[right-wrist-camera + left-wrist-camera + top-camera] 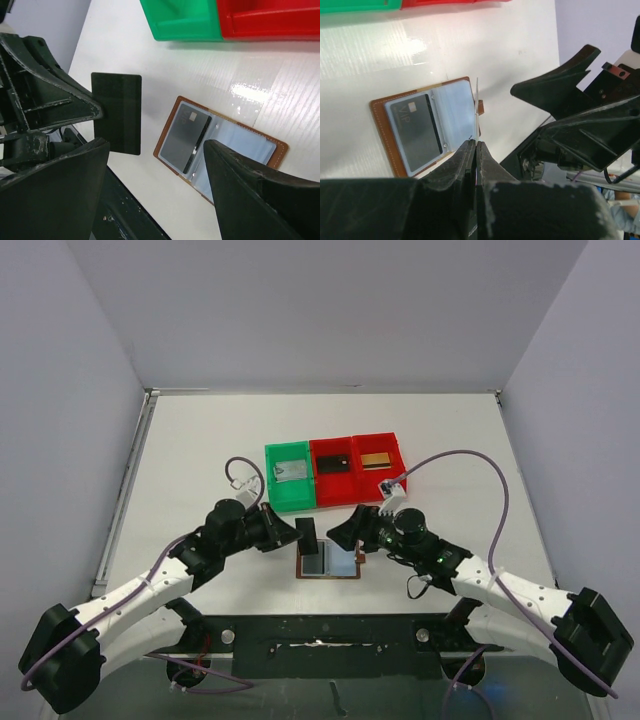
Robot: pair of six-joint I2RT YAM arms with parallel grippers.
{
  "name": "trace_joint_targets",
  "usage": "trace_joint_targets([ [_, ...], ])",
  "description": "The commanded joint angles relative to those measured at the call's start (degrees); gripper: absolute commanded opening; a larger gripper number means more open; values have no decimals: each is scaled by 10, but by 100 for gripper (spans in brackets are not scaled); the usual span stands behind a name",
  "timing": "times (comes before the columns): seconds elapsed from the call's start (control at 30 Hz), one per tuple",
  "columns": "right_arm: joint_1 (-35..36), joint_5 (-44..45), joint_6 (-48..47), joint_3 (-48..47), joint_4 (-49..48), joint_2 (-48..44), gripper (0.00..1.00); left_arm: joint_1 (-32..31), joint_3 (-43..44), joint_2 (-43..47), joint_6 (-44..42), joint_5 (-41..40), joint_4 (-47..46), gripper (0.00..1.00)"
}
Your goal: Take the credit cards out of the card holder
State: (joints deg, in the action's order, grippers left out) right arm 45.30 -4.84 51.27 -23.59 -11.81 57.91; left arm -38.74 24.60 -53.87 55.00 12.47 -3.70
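The brown card holder (328,562) lies open on the table between the two arms. Its left sleeve holds a grey credit card (417,131), which also shows in the right wrist view as the grey card (187,135); the right sleeve (454,112) looks empty. My left gripper (475,145) is shut on a black credit card (116,112), held upright above the holder's left edge and seen edge-on in its own wrist view. Over the holder's right half my right gripper (155,195) stands open, with nothing between its fingers.
Behind the holder stand three joined bins: a green bin (290,477) with a silver card, a red bin (335,470) with a black card, and another red bin (378,462) with a gold card. The two grippers are close together.
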Motion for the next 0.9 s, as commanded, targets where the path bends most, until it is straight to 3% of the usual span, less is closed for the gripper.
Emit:
trace_joint_targets([
  [0.0,-24,-6,-53,3,-40,-57,82,6,25,6,-20,66,-64,0],
  [0.1,-88,-97,-33,17,-55,-61,85,8,23,1,-14,104,-103,0],
  [0.23,-161,-220,41,78,-205,-48,79,10,24,-16,-4,148,-161,0],
  [0.87,-98,-270,26,35,-274,9,73,17,36,-34,1,192,-215,0],
])
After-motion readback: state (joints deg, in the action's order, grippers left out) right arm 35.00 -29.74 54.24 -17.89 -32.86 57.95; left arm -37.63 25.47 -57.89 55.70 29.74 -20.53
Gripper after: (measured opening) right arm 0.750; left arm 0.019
